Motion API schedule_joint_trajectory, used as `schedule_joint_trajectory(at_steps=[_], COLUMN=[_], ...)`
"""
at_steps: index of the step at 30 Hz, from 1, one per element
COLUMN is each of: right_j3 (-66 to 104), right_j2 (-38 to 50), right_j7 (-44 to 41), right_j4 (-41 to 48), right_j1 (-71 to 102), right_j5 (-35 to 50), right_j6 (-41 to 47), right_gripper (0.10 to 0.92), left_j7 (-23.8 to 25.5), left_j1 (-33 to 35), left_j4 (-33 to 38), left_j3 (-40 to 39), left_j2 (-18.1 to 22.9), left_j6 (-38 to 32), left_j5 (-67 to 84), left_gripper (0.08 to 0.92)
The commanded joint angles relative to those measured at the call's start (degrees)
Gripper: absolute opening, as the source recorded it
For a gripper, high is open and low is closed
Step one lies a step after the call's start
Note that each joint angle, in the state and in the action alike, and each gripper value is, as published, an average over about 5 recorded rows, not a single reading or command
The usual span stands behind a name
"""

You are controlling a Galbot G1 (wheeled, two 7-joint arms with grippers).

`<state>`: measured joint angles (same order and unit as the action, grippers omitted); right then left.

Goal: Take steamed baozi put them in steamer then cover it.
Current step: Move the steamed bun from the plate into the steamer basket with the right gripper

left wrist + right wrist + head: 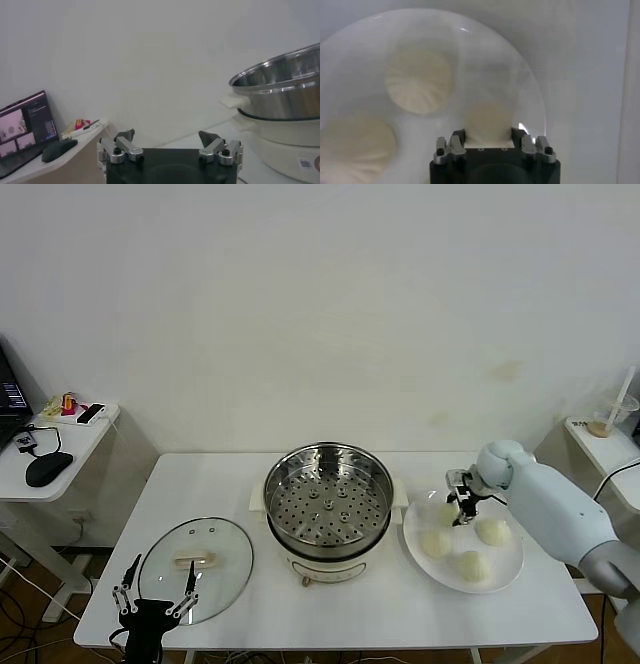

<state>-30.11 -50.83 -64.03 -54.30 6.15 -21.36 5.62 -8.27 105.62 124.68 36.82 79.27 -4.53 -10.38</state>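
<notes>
From the head view, the right gripper [461, 506] is down on the flat white plate [510, 569], just right of the shiny round steel steamer [328, 500]. The left gripper [155, 592] waits, open, by the clear glass lid [195, 555].

The left wrist view shows its fingers [124, 136] spread wide.

In the right wrist view, the jaws squeeze one soft cream-white bun [488, 122]. Next I think it must lift the bun and carry it over the steamer.

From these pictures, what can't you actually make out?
- Head view: the bun under the right gripper is mostly hidden by the gripper.
- Right wrist view: the fingertips on that bun are hidden behind the gripper's body; the plate is cut off by the frame edges.
- Left wrist view: the steamer is cut off by the frame edge and its inside is hidden; the glass lid is out of shot.
</notes>
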Motion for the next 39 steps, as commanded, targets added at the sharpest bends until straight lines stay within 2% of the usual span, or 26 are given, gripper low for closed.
schedule_joint_trajectory(at_steps=[1,11,16,22,27,33,39], right_j3=[-0.5,-8.2,-13.2,-19.8,-26.1,-32.0,-38.1], right_j2=[1.4,12.2,13.6,9.9,5.0,-0.5,-6.3], right_j7=[-0.3,-1.1,-0.4,1.1,3.0,6.6,8.5], right_j4=[-2.1,-15.0,-18.6,-20.7,-22.4,-25.3,-25.5], right_j1=[-0.9,-13.2,-21.7,-30.8,-36.7,-38.2,-37.8], right_j5=[1.8,13.8,20.5,28.4,31.4,31.6,27.5], right_j6=[-0.1,1.5,1.9,0.8,-1.1,-5.1,-10.8], right_gripper=[0.585,0.593,0.594,0.594,0.594,0.594,0.594], left_j7=[0.1,0.4,0.5,0.9,1.1,1.7,2.0], left_j1=[-0.1,-1.4,-2.2,-2.7,-2.6,-2.2,-2.1], left_j4=[0.0,-1.3,-2.2,-2.7,-2.8,-2.7,-2.9], left_j3=[-0.1,-1.6,-1.6,-1.7,-1.1,-0.4,0.1], left_j2=[-0.1,-1.0,-1.5,-1.7,-2.3,-2.9,-2.8], left_j6=[0.1,0.3,0.5,0.6,0.9,2.1,2.4], left_j5=[0.0,0.5,1.6,1.7,2.7,6.0,6.8], left_gripper=[0.823,0.823,0.823,0.823,0.823,0.823,0.823])
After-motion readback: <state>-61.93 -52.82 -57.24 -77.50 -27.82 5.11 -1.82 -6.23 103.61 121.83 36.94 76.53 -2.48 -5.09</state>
